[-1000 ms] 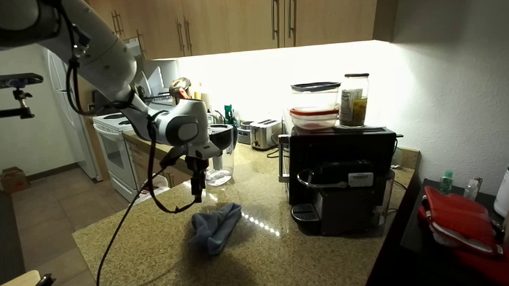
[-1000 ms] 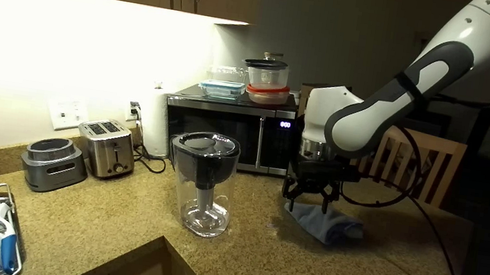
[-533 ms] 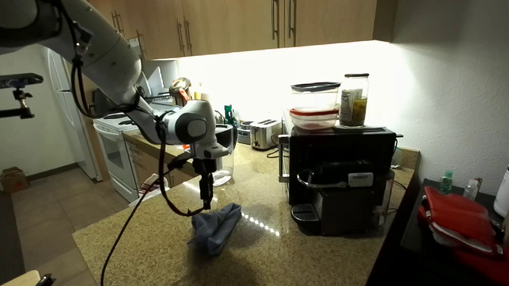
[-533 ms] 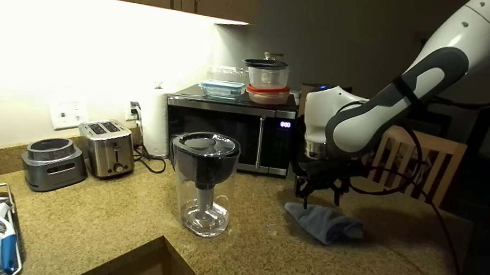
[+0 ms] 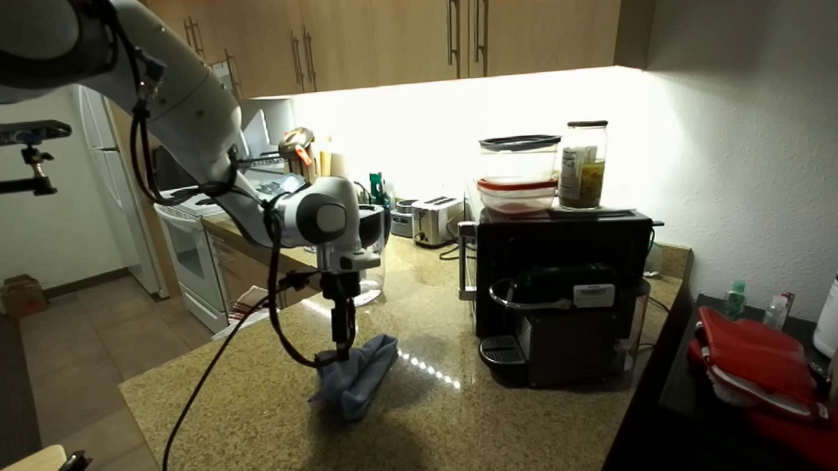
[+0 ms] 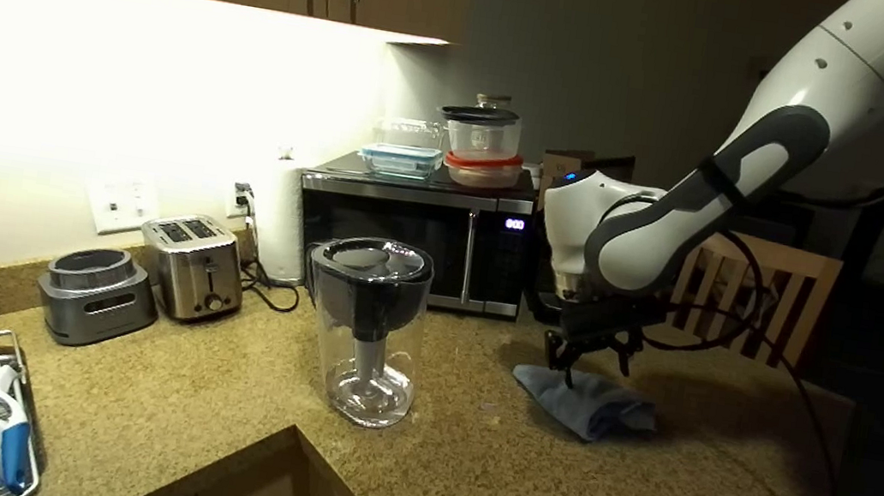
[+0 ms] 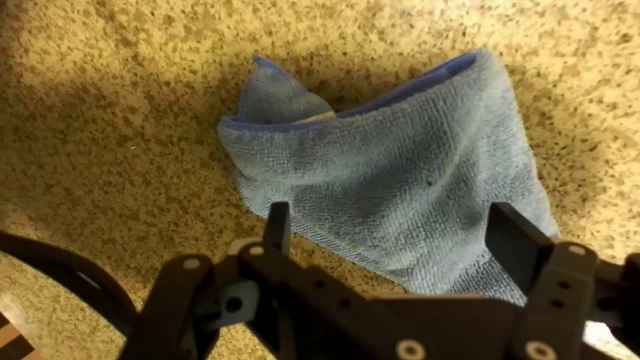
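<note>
A: What is the end effector [image 7: 390, 220] doing?
B: It is pointing down above a rumpled grey-blue cloth [image 7: 400, 175], and its two dark fingers [image 7: 515, 250] are standing spread well apart, with cloth showing between them in the wrist view.
A: Is it touching the cloth?
B: I am not seeing enough to tell; in an exterior view one fingertip is overlapping the cloth's outline.
A: Where is the cloth lying?
B: It is resting on a speckled tan table [image 6: 479, 478], folded over, its brighter blue hem showing along one edge. In an exterior view, a clear pitcher [image 6: 374, 312] with a black lid is standing to its left, and a microwave [image 6: 448, 232] is sitting behind the pitcher.
</note>
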You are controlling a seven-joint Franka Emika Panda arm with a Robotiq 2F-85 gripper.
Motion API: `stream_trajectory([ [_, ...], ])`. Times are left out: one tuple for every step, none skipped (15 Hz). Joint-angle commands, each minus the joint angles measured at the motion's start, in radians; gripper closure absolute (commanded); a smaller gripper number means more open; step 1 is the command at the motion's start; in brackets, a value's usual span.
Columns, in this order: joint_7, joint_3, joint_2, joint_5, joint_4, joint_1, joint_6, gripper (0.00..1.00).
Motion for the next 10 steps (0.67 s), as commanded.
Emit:
stream_trajectory([
  [0.036, -0.014, 0.019, -0.035, 0.018, 0.014, -0.054, 0.00],
  [0.036, -0.015, 0.023, -0.036, 0.020, 0.014, -0.062, 0.00],
  [0.038, -0.017, 0.027, -0.039, 0.023, 0.015, -0.072, 0.00],
  [0.040, -0.019, 0.031, -0.043, 0.026, 0.017, -0.080, 0.00],
  [0.041, -0.021, 0.035, -0.047, 0.028, 0.019, -0.087, 0.00],
  [0.046, -0.023, 0.039, -0.055, 0.029, 0.021, -0.093, 0.00],
  [0.055, -0.025, 0.042, -0.064, 0.030, 0.022, -0.102, 0.00],
  [0.062, -0.026, 0.046, -0.073, 0.030, 0.023, -0.110, 0.00],
  [0.071, -0.029, 0.050, -0.084, 0.030, 0.024, -0.116, 0.00],
  [0.079, -0.032, 0.056, -0.092, 0.029, 0.025, -0.123, 0.00],
])
